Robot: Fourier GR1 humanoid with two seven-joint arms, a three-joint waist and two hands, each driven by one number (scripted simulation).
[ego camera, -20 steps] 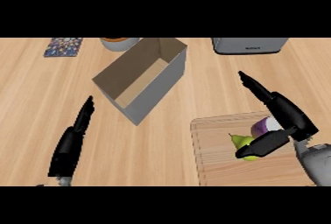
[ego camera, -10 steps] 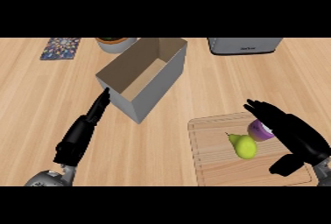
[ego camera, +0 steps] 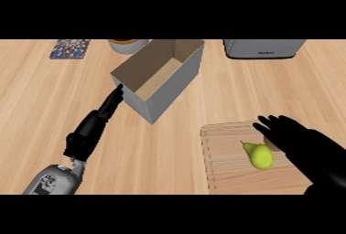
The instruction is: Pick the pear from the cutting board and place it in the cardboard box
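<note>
on the cutting board (ego camera: 223,173) the pear (ego camera: 260,156) lies free beside the right hand (ego camera: 304,146), which has lifted with fingers spread (holding nothing), so the pick remains to do, while the straight-fingered left hand (ego camera: 94,124) now reaches the cardboard box (ego camera: 165,87) corner; bowl (ego camera: 128,45) and grey appliance (ego camera: 263,48) stand behind, not blocking.

The cardboard box (ego camera: 169,93) stands in the middle of the counter (ego camera: 40,100). The cutting board (ego camera: 226,171) lies to its right, nearer me and apart from it, with the pear (ego camera: 260,156) on it. My right hand (ego camera: 304,146) is just right of the pear, over the board. My left hand (ego camera: 94,125) is left of the box, fingertips by its wall. Behind the box's left side sits a bowl (ego camera: 127,45), with a mat (ego camera: 70,48) further left.
</note>
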